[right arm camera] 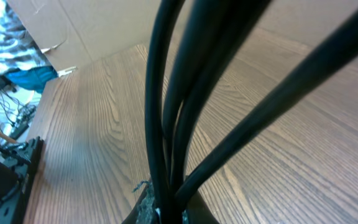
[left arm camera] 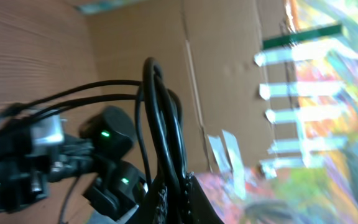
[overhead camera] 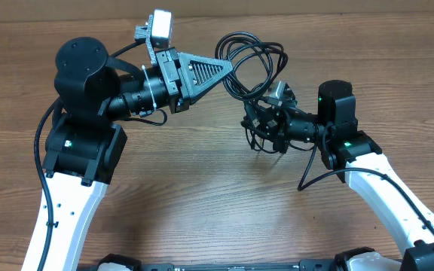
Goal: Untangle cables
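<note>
1. A wooden table [overhead camera: 202,196] with a warm, straight grain fills the overhead view. In the left wrist view a plain cardboard wall [left arm camera: 216,74] stands behind it.
2. The left arm [overhead camera: 81,143] has a white lower link and bulky matte black joints. It rises from the near left edge, bends at a round black joint and reaches to the right across the far half of the table.
3. The right arm [overhead camera: 383,188] is built the same way. It comes up from the near right corner and turns its wrist to the left, towards the middle of the table.
4. The left gripper [overhead camera: 228,69] is a grey, ribbed wedge that narrows to its tip. Its jaws are pressed together on the left side of the cables.
5. The right gripper [overhead camera: 253,120] is small and black, and it sits below the bundle. In its own wrist view the cords rise straight out from between the closed fingers, so it is clamped on them as well.
6. The cables [overhead camera: 255,56] are thin, smooth, glossy black cords. They lie in overlapping oval loops between the two grippers, over the far centre of the table.
</note>
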